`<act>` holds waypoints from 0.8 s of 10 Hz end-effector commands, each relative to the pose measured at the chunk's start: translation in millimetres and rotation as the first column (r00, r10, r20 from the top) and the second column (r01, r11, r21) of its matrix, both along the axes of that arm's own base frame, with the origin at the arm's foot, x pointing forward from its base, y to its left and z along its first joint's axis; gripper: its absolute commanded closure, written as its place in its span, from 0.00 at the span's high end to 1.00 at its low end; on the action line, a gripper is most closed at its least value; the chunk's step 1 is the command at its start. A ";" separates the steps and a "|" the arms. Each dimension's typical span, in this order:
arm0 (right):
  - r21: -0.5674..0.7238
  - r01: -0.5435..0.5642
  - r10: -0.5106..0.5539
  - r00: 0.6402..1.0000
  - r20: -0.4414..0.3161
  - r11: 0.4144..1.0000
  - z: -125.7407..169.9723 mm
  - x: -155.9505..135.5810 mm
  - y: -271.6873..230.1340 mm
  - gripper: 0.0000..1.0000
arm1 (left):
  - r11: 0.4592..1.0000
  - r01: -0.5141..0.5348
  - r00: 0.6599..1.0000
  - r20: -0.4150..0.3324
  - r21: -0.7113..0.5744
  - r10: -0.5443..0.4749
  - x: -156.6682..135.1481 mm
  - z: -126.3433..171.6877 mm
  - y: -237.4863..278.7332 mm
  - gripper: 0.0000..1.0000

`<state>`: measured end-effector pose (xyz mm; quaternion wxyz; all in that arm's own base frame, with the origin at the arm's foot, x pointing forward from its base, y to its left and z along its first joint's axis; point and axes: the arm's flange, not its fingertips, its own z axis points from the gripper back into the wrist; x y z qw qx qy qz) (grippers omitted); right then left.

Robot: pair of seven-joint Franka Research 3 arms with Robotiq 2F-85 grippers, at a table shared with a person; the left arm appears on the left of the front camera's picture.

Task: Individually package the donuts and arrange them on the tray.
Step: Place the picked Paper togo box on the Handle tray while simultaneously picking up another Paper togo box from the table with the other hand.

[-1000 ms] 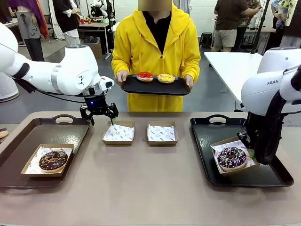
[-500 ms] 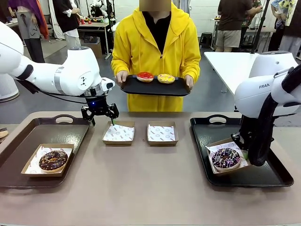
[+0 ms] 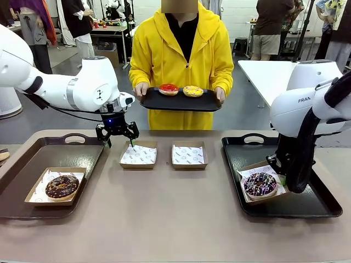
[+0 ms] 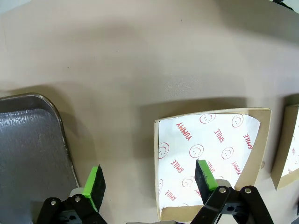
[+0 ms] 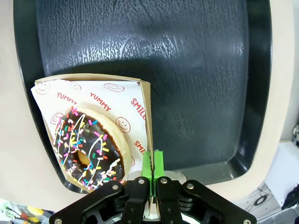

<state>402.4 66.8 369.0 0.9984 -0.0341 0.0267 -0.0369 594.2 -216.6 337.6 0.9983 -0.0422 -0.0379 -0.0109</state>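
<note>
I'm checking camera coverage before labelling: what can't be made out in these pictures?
Front view: the right arm covers where the right gripper meets the box of the sprinkled donut.
Left wrist view: the picture's edge cuts off the second empty box.
Right wrist view: the gripper's body covers that donut's near rim.

You have a tan table point(image 3: 175, 230), brown tray point(image 3: 60, 156) at its left end, black tray point(image 3: 249, 156) at its right, two paper-lined cardboard boxes point(image 3: 138, 154) between them.
</note>
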 end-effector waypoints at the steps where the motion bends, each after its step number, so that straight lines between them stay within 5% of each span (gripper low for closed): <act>1: 0.024 0.010 -0.010 1.000 -0.026 1.000 -1.4 3.3 3.8 0.02 | 0.999 -0.027 1.000 -0.008 0.030 0.027 7.1 -1.5 -5.0 1.00; 8: 0.032 0.008 -0.007 0.999 -0.051 0.999 -6.9 3.0 1.0 0.02 | 1.000 0.016 0.999 -0.040 0.018 -0.015 5.7 -7.8 -11.6 1.00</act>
